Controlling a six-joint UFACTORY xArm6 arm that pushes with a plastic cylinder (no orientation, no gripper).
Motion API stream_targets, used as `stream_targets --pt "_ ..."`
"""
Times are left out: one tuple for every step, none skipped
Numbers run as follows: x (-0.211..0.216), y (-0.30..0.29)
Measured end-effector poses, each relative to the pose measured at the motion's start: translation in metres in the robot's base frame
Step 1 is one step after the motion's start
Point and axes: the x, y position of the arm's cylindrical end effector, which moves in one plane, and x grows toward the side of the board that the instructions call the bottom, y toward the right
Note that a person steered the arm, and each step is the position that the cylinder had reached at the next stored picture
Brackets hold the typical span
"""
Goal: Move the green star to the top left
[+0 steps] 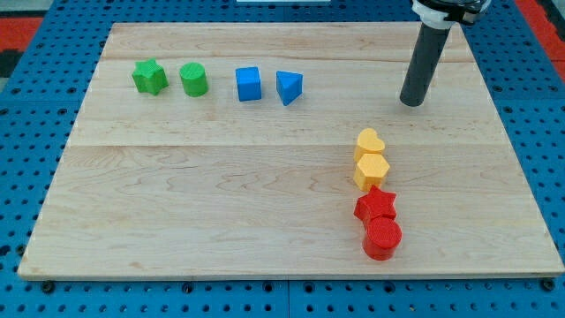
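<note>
The green star point(149, 77) lies near the view's upper left of the wooden board point(221, 177). A green cylinder point(193, 79) sits just to its right. My tip point(411, 102) rests on the board at the view's upper right, far to the right of the green star and apart from every block.
A blue cube point(249, 84) and a blue triangle point(288, 87) lie right of the green pair. A yellow heart point(370, 141), yellow hexagon point(372, 170), red star point(376, 206) and red cylinder point(382, 238) form a column below my tip.
</note>
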Motion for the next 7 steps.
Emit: stream_targets --pt "0.0 0.0" --pt "0.0 0.001" --pt "0.024 -0.024" --pt "0.056 -0.064" --pt "0.05 -0.172" --pt "0.03 -0.265" --pt "-0.003 -0.343"
